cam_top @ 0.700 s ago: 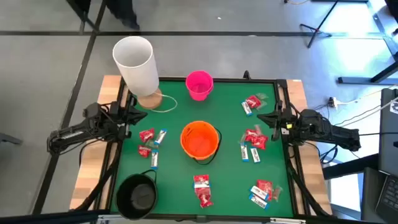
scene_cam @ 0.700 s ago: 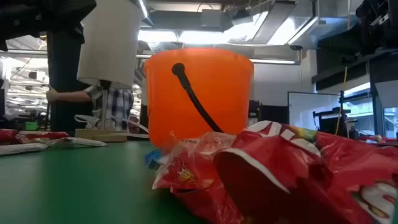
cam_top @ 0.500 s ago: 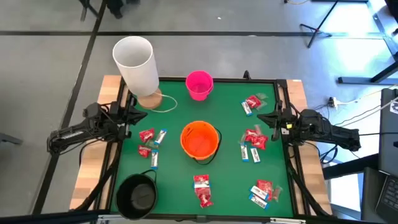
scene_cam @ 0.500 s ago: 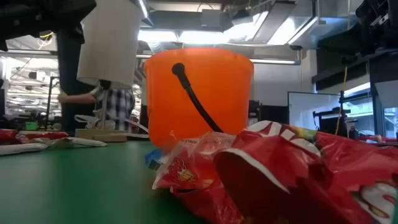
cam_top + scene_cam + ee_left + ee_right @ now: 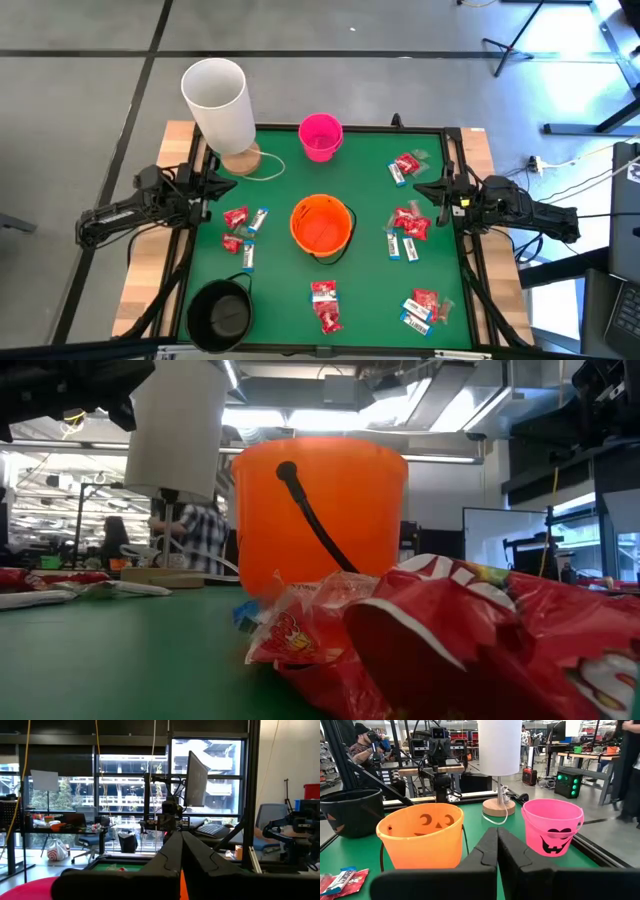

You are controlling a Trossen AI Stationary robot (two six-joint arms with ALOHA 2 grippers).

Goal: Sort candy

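1. Left claw (image 5: 212,186) sits parked at the left edge of the green tabletop (image 5: 365,290), its two fingers pressed together on nothing, pointing in toward the middle.
2. Candy nearest it is the small cluster of red packets and white-and-blue bars (image 5: 240,230), lying just inward of the claw and a little toward the front edge, between it and the orange bucket (image 5: 321,226). The bars there lie roughly front to back.
3. Farther along, a black bucket (image 5: 219,314) sits at the front left corner, a pink bucket (image 5: 320,137) at the back, and one more candy pile (image 5: 325,305) lies in front of the orange bucket, about midway between the two arms.
4. On the right half, three piles: one at the back (image 5: 404,167), one mid-tabletop (image 5: 407,232), one near the front corner (image 5: 422,310).
5. Right claw (image 5: 438,191) waits at the right edge, likewise closed and empty, facing inward. The mid-tabletop pile lies just inward and slightly forward of it, so I'd judge that arm better placed for everything on this side, and the left arm for the cluster by the orange bucket.
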